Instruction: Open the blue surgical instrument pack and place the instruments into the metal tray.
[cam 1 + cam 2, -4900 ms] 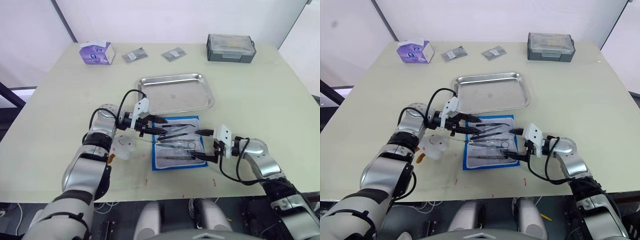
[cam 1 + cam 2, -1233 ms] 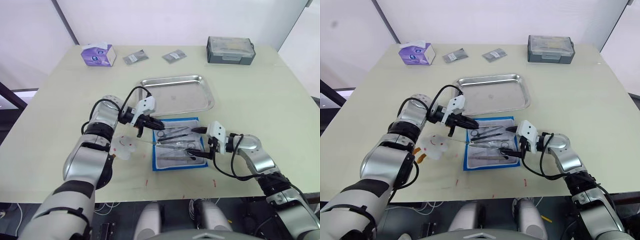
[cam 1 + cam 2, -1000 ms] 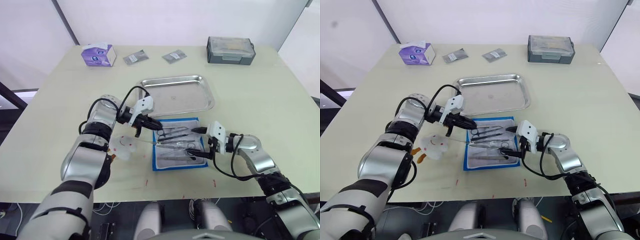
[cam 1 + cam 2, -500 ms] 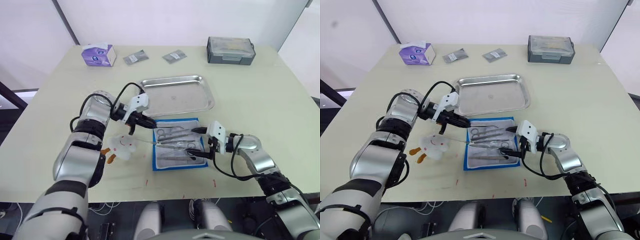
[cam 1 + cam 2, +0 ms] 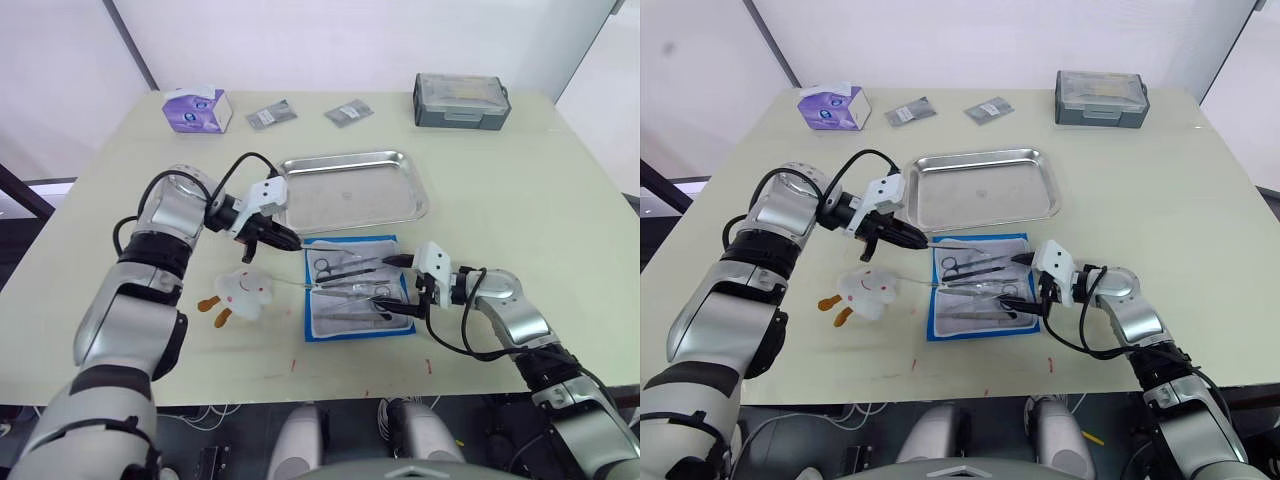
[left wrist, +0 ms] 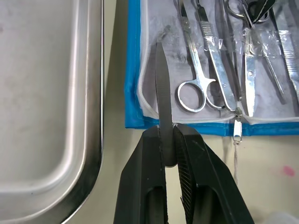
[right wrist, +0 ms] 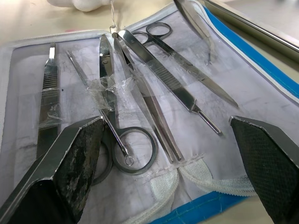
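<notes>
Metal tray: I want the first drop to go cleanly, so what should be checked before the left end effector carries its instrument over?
1. Left end effector shut on the held instrument: ok.
2. Held instrument's tip lifted free of the blue pack: cannot tell.
3. Metal tray has bare floor to receive it: ok.
4. Blue pack lies open and flat: ok.
5. Right end effector open, out of the path to the tray: ok.

My left end effector (image 6: 167,140) has drawn back off the blue surgical instrument pack (image 5: 357,287). It now holds a thin metal tool (image 6: 162,88).
</notes>
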{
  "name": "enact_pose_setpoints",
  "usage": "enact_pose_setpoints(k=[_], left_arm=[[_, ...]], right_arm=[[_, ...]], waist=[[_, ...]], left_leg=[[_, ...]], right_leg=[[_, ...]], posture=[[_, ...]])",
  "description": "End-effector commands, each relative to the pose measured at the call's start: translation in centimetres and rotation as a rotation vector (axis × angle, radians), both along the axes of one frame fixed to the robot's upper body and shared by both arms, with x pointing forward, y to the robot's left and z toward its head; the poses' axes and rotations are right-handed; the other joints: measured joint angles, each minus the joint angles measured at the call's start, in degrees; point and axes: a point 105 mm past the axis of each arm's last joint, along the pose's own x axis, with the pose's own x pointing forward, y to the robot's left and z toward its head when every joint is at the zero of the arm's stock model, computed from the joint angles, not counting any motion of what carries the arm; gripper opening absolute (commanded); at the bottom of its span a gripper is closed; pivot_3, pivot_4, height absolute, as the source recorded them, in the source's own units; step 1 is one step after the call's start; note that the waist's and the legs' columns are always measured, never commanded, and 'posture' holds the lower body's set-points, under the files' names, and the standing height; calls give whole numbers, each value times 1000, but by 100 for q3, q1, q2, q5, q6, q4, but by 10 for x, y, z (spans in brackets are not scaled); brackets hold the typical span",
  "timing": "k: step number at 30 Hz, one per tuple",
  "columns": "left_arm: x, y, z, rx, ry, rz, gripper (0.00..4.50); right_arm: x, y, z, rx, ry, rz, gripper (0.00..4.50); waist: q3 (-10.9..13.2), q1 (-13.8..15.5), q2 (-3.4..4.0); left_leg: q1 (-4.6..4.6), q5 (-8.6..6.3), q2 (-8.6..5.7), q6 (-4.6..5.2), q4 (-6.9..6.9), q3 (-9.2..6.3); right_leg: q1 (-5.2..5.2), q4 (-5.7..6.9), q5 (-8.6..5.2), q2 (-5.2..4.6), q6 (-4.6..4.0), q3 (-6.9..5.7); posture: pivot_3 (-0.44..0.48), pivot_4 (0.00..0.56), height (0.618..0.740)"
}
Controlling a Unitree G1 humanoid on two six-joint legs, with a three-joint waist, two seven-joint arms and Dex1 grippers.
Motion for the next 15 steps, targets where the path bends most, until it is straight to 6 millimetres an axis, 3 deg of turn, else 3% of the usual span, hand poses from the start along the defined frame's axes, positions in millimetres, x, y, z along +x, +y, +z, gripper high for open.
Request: enact_pose_setpoints(k=[1, 15], left_arm=[[-7, 3, 13, -10, 0, -26, 59], [-23, 16, 29, 9, 7, 5, 59]], right_arm=[[-18, -15, -60, -184, 187, -31, 4500], [-18, -13, -60, -180, 186, -27, 4500]], waist=[[0, 1, 0], [1, -6, 2]], left_leg=[[0, 0, 0, 0, 0, 0], [4, 0, 1, 0, -3, 1]], right_leg=[[0, 0, 0, 0, 0, 0], [1, 0, -2, 0, -3, 2]], posture=[[0, 150, 734], [0, 150, 734]])
